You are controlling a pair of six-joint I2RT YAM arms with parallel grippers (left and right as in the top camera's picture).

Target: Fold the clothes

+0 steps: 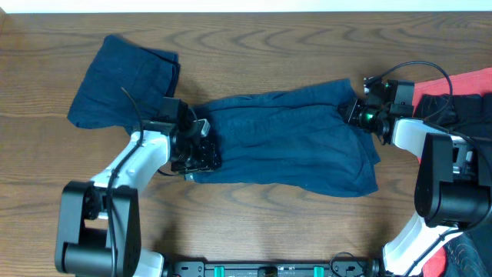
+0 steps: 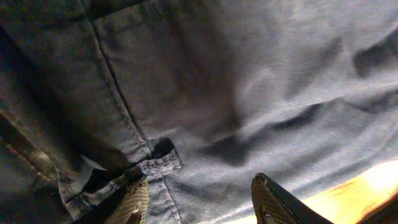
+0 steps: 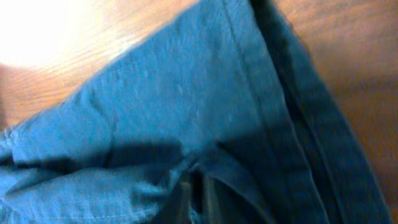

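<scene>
From overhead, a pair of dark navy-blue denim-like shorts (image 1: pixel 284 142) lies spread flat across the middle of the brown wood-grain table (image 1: pixel 269 46). A second navy-blue garment, folded into a thick squarish bundle (image 1: pixel 123 77), rests at the far left, just beside the spread pair. The left gripper (image 1: pixel 196 154) sits on the left edge of the spread shorts, and the right gripper (image 1: pixel 351 114) meets their upper right corner. A bright red cloth (image 1: pixel 461 81) lies at the right edge of the table, behind the right arm. In the left wrist view, the shorts (image 2: pixel 249 74) fill nearly the whole picture, greyish in the low light, with a stitched seam running down to a small tab of cloth (image 2: pixel 161 158). The left gripper (image 2: pixel 199 182) is about half open, its two ridged fingers (image 2: pixel 273 202) standing well apart at the bottom with cloth lying between them, and a strip of lit table (image 2: pixel 367 180) shows at lower right. In the right wrist view, the shorts (image 3: pixel 186 106) cover the middle and bottom, with bare table at upper left and upper right, a hemmed edge running diagonally. The right gripper (image 3: pixel 196 199) appears pressed nearly together on a raised ridge of the cloth, though the dark, blurred bottom of the picture leaves this less than certain.
</scene>
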